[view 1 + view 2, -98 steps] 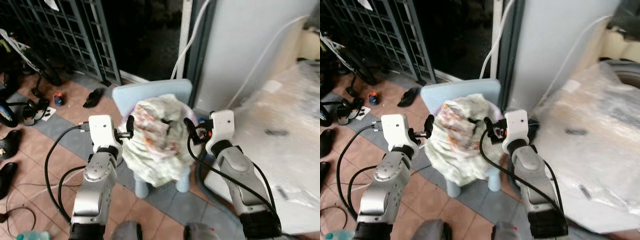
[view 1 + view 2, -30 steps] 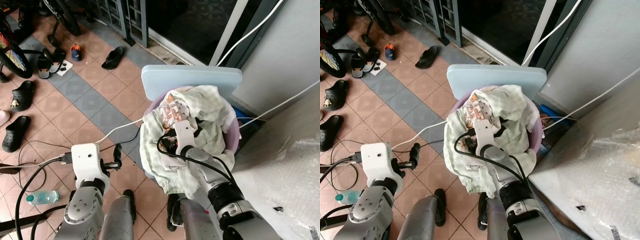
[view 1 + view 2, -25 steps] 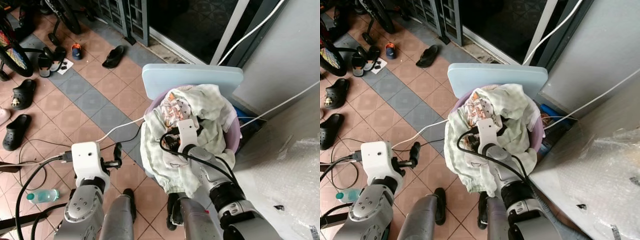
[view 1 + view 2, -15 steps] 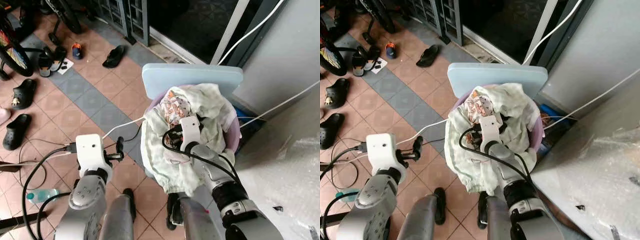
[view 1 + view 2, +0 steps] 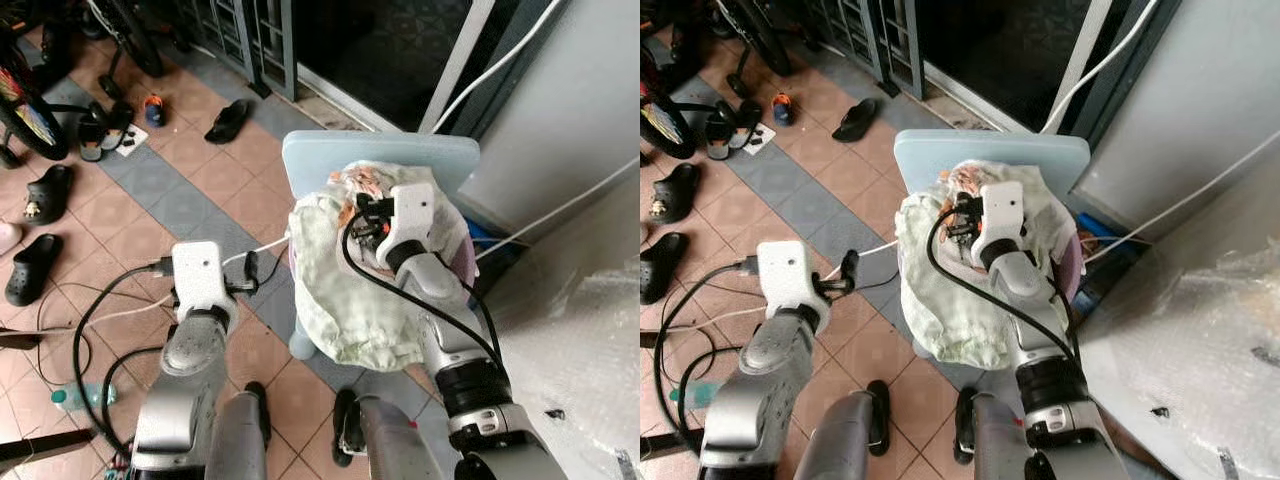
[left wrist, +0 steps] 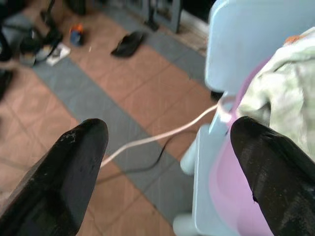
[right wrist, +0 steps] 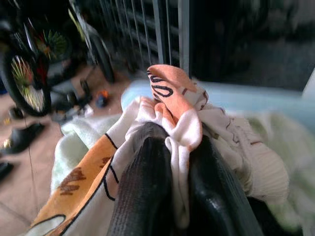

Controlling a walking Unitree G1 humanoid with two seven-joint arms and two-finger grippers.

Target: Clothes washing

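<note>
The right gripper (image 7: 179, 167) pinches a fold of an orange-printed cloth (image 7: 170, 105) at the top of the laundry pile (image 5: 350, 290), which sits in a pink basin (image 6: 224, 189) on a pale blue chair (image 5: 320, 155). The left gripper (image 6: 167, 162) hangs spread wide beside the basin, holding nothing. The step looks like picking a garment out; next it likely calls for a lift clear of the pile.

Head pair looks down; wrist cameras sit close.
Both eyes share the chair (image 5: 375, 160); wrist views face along each arm's fingers toward it.
</note>
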